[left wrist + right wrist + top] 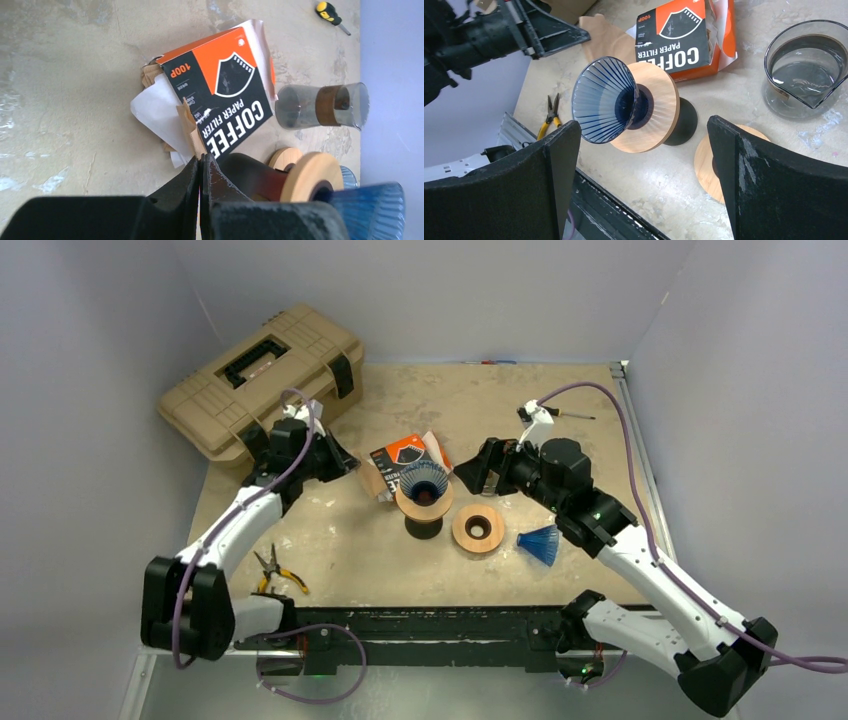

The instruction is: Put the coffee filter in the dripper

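Two blue drippers [424, 478] and two wooden rings [478, 528] sit mid-table, with one coffee filter box [402, 456] and one glass carafe [805, 67]. One tan toolbox [262, 380] stands far left, one pair of pliers [275, 570] near left, one screwdriver [330, 13] far right.

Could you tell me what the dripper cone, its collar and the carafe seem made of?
The dripper cone looks translucent blue, ribbed, glossy: glass or plastic. The collar: pale matte wood, faint grain. The carafe: clear, see-through, probably glass.
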